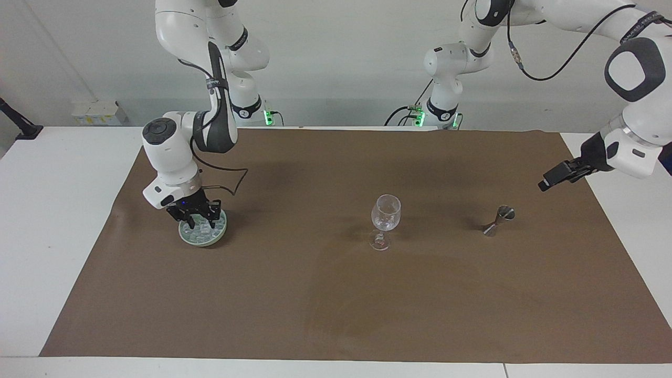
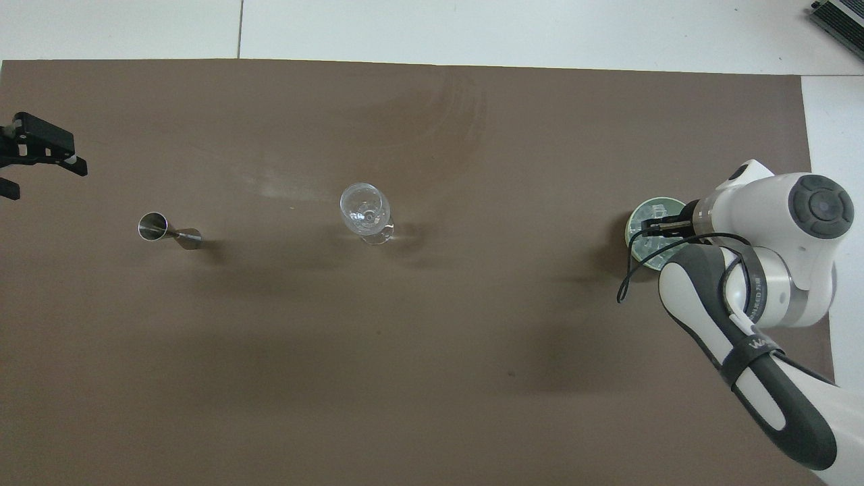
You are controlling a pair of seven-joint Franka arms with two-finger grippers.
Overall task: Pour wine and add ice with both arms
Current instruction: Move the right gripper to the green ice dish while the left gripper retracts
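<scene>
Here the ice [image 1: 201, 229] lies heaped in the pale green dish [image 1: 222, 232] at the right arm's end of the table [image 1: 63, 210], at about 9 o'clock from the wine glass [image 1: 386, 220] in the facing view. The right end effector [image 1: 193, 217] is down in the dish, fingers spread over the cubes. I judge them light, hard and slippery, so it should pinch one cube on flat faces. The left end effector [image 1: 556, 176] hangs over the mat's edge by the jigger [image 1: 499, 220]; its fingers are wide open.

Ice [image 1: 198, 232], small clear cubes heaped in pale green dish [image 1: 219, 234], apparently untouched, near right arm's table end
</scene>
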